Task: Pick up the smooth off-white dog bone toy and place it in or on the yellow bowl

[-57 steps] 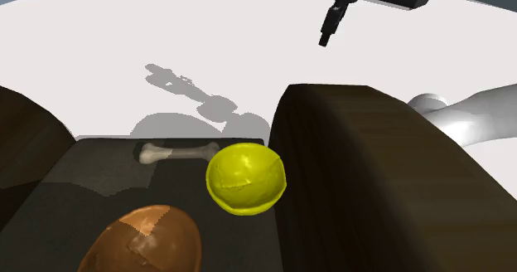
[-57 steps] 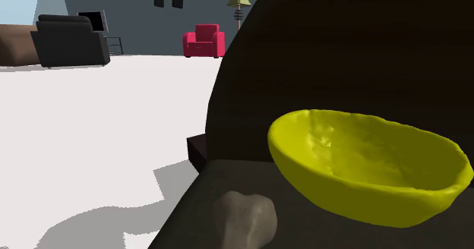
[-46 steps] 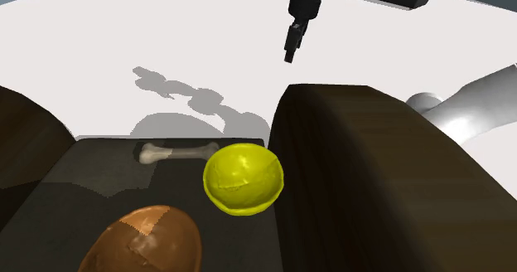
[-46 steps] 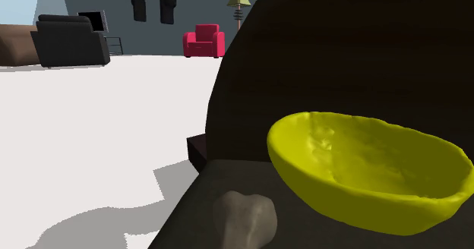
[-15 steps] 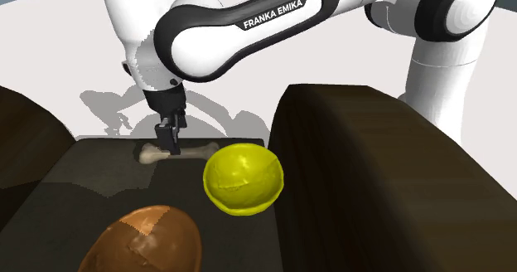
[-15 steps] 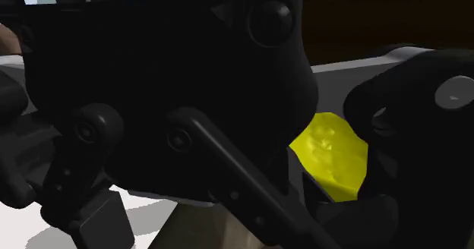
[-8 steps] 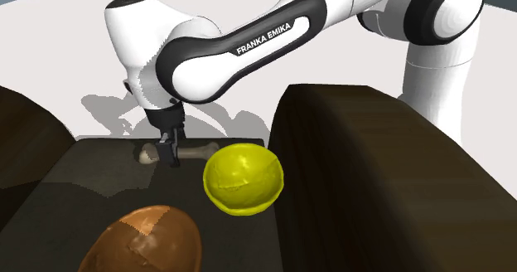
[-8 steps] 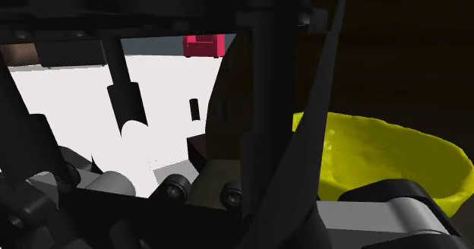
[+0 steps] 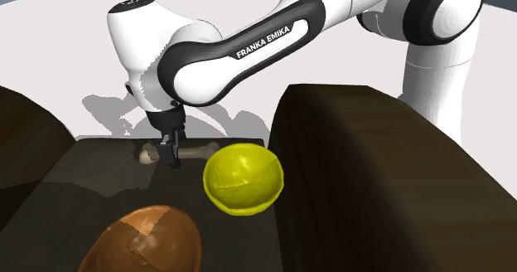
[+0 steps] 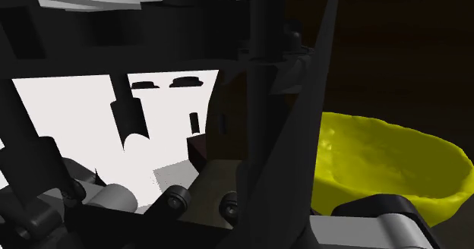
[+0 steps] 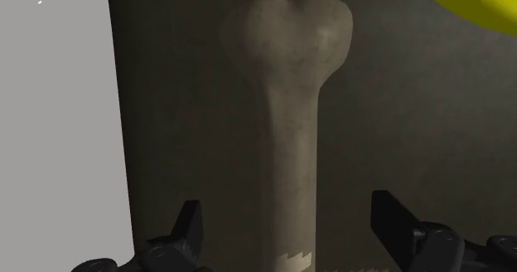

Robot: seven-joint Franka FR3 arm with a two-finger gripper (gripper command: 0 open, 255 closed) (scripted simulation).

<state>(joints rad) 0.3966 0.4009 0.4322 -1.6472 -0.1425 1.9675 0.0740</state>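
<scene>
Nothing has been carried anywhere yet, folks, but the grab looks well set up. The bone lies flat on the dark table just beside the yellow bowl, one knobbed end close to the bowl's rim and the other pointing away from it. Nothing sits in the bowl that I can see, so the job's whole second half is ahead. The white arm bends down from above, and its black gripper sits right at the bone's shaft, on the half farther from the bowl. Look along the hand and you get the key detail: the jaws are spread wide, and the two fingers straddle the shaft with dark tabletop showing between each one and the bone, so neither touches it. That makes this a hover over the catch, not a hold. By my reckoning the approach and the lining-up are finished. The squeeze, the lift, the short trip across to the bowl and the drop are all left to do. The bone's smooth, narrow middle looks like a fair place to pinch, though a slick shaft could twist if the grip lands off centre. A brown bowl rests near the yellow bowl on its other side, well apart from the bone, so I'd judge it no bother for such a short hop.
</scene>
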